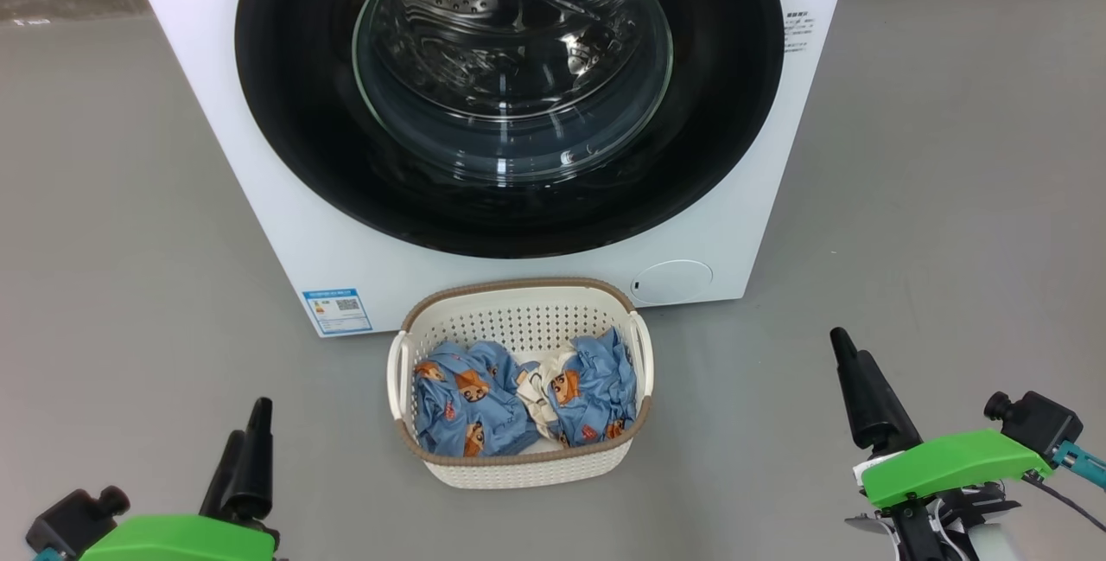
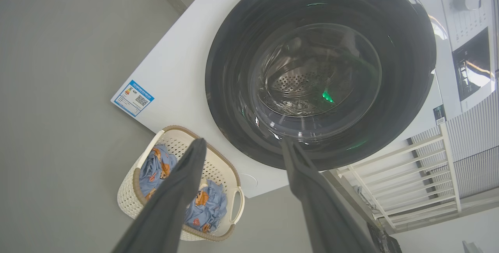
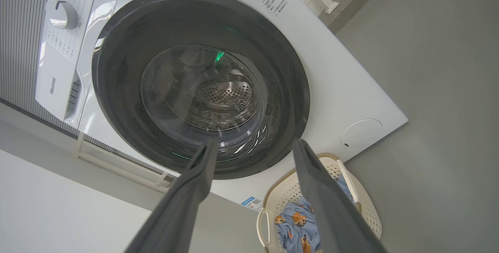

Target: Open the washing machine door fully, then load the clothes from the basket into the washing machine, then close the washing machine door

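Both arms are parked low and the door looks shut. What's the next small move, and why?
Probably raise the right gripper toward the black rim of the washing machine door to find a pulling edge. The door sits closed, the clothes lie in the basket; this gripper and the left gripper are open, empty and short of the door. I can't make out a handle.

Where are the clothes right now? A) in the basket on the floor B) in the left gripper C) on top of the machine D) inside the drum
A: the clothes lie in the basket, which stands on the floor in front of the closed washing machine door.
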Tool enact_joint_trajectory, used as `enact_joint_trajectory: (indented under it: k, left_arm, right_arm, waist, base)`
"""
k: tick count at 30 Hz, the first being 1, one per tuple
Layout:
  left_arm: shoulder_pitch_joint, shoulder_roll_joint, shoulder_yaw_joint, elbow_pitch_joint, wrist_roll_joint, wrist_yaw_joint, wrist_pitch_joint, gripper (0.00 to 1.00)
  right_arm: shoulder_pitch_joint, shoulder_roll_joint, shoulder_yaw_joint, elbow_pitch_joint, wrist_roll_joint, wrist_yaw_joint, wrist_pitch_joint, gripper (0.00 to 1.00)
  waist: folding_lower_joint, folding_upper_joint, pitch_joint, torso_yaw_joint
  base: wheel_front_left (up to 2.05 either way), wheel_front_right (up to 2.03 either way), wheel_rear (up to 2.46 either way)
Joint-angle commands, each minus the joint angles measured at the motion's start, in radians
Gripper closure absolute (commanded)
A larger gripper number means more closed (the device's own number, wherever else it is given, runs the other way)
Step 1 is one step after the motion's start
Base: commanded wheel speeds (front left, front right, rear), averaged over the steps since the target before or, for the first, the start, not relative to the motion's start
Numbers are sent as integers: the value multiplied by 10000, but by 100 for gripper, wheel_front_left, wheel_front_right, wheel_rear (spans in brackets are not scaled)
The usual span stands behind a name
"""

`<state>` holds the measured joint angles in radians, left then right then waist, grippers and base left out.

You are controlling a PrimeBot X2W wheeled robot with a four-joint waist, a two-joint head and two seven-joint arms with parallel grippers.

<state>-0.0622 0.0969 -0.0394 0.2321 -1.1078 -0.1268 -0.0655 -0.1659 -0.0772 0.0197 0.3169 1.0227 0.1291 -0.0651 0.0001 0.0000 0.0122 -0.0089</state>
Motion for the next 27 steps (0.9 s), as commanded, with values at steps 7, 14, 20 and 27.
enact_joint_trajectory:
  k: [7,14,20,27]
  left_arm:
    - [-445,386,70,-306,1477,-25,-311,0]
    - [-448,517,65,-353,2538,-26,-516,0]
    - [-456,625,127,-419,3596,-28,-693,0]
    - [-464,615,250,-460,4485,-30,-900,0]
  right_arm:
    - [-550,-129,278,-214,-1392,9,-326,0]
    - [-579,-189,362,-236,-2645,9,-530,0]
    - [-587,-196,334,-262,-3740,10,-706,0]
    - [-586,-166,213,-256,-4901,11,-911,0]
  waist:
    - [-1,0,-15,-14]
    - [-1,0,34,-28]
    - [-1,0,64,-62]
    - [-1,0,84,-90]
  base:
    - [0,0,0]
    - [0,0,0]
    - [0,0,0]
    - [0,0,0]
